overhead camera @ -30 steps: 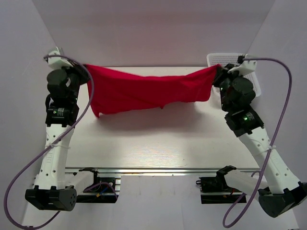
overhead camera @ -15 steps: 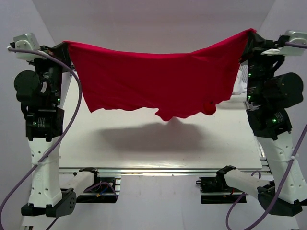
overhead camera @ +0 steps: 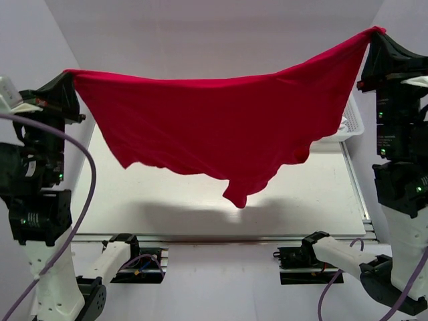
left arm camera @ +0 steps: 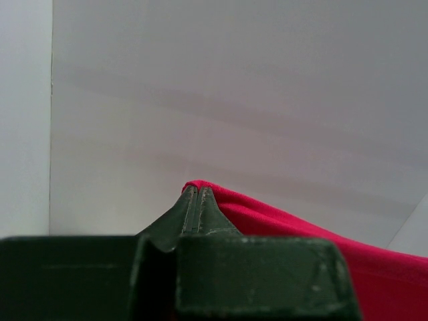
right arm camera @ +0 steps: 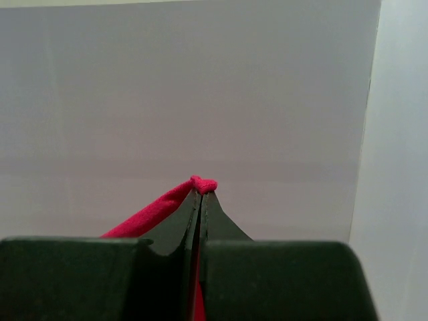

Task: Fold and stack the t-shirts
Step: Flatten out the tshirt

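A bright red t-shirt point(overhead camera: 227, 127) hangs spread in the air between both arms, high above the table, its lower edge sagging to a point near the middle. My left gripper point(overhead camera: 69, 75) is shut on its left top corner; the wrist view shows red cloth point(left arm camera: 281, 217) pinched at the fingertips point(left arm camera: 195, 189). My right gripper point(overhead camera: 376, 33) is shut on its right top corner, held higher; a red tuft point(right arm camera: 204, 183) pokes out above the closed fingertips. The shirt hides the back of the table.
A white basket point(overhead camera: 348, 127) stands at the table's back right, partly behind the shirt. The pale tabletop point(overhead camera: 200, 200) lies below with the shirt's shadow on it. White walls enclose the back and sides.
Both arms have lifted the shirt from low over the table's back to high in the air, spreading it wide. The right corner has risen higher than the left.
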